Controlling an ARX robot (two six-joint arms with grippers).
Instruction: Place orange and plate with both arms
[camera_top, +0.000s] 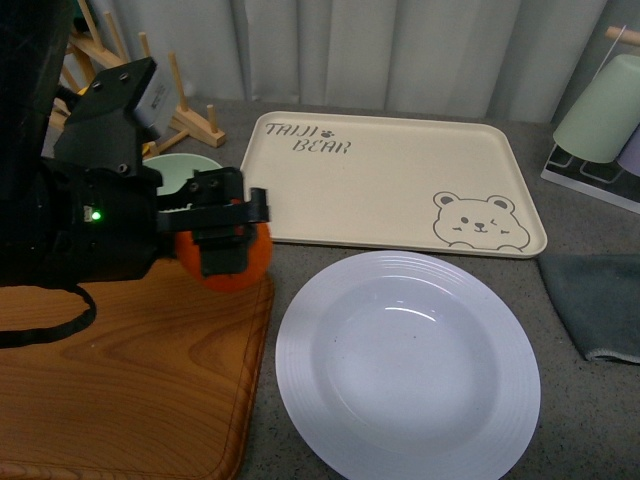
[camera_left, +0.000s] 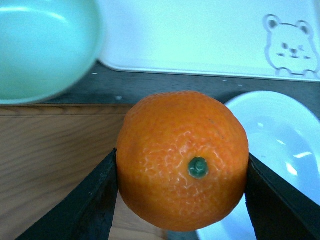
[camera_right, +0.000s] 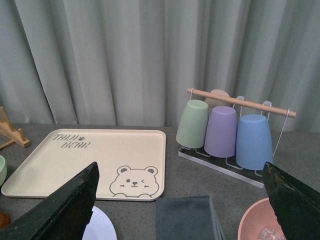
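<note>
My left gripper (camera_top: 232, 238) is shut on the orange (camera_top: 238, 268) and holds it above the right edge of the wooden board, just left of the white plate (camera_top: 408, 362). In the left wrist view the orange (camera_left: 182, 160) sits between both black fingers (camera_left: 92, 200), its green stem dot facing the camera, with the plate (camera_left: 277, 150) beside it. My right gripper (camera_right: 182, 207) is open and empty, raised above the table; it is out of the front view. A sliver of the plate (camera_right: 100, 225) shows in the right wrist view.
The wooden cutting board (camera_top: 120, 380) lies front left. The beige bear tray (camera_top: 390, 180) lies behind the plate. A pale green bowl (camera_top: 180, 168) and a wooden rack (camera_top: 190, 120) stand back left. A grey cloth (camera_top: 600, 300), cup rack (camera_right: 230, 130) and pink bowl (camera_right: 260, 222) are right.
</note>
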